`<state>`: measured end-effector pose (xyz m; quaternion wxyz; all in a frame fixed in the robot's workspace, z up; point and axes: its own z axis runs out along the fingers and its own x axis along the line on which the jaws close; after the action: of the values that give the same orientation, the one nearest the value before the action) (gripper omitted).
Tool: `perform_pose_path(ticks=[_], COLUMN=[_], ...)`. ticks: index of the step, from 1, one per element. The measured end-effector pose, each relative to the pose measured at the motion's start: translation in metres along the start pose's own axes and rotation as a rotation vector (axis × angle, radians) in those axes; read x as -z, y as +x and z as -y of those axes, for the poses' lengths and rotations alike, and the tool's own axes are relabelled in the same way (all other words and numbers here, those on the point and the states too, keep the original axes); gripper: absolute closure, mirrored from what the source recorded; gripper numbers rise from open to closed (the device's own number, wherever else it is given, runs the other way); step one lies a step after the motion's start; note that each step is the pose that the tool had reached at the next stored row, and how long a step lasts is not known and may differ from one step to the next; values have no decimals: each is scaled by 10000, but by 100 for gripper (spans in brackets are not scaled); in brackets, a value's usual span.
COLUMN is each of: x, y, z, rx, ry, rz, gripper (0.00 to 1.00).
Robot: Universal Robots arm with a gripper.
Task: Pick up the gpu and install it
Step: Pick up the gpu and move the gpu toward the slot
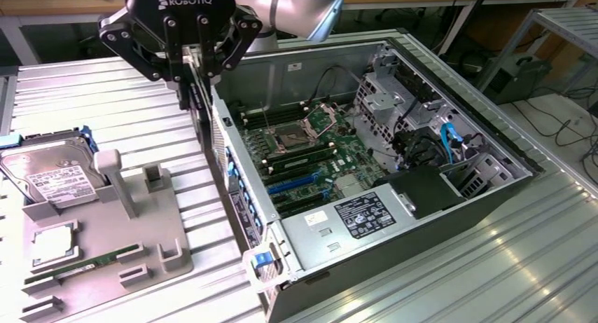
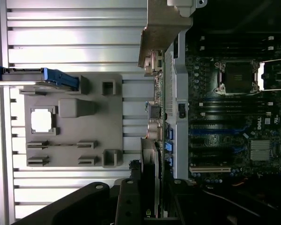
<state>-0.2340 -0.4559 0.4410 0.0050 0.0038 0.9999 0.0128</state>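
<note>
While the gripper (image 1: 195, 74) hangs above the rear wall of the open computer case (image 1: 449, 246), its fingers (image 1: 220, 57) are clenched on the gpu (image 1: 196, 99).

1. The gpu is held on edge, clear of the tabletop (image 1: 505, 267), with its length running level alongside the case's rear wall.
2. In the wrist view the gpu (image 2: 154, 112) lies parallel to that wall, just on its outer side. Its silver bracket (image 2: 161, 28) is at the end farthest from the fingers.
3. The card is not seated. The motherboard (image 1: 309, 155) inside the case lies exposed, with its blue slots near the rear wall.
4. Outside the case, to the exterior view's left of it, a grey fixture (image 1: 103, 246) rests on the tabletop.
5. A hard drive (image 1: 47, 172) is propped at the fixture's end farthest from the case.
</note>
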Motion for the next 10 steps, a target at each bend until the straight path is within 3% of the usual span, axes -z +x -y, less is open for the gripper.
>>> perform_pose_path(ticks=[10], x=[0], y=[-87], z=[-1], rx=[0], ry=[1], rz=[-1], gripper=[73])
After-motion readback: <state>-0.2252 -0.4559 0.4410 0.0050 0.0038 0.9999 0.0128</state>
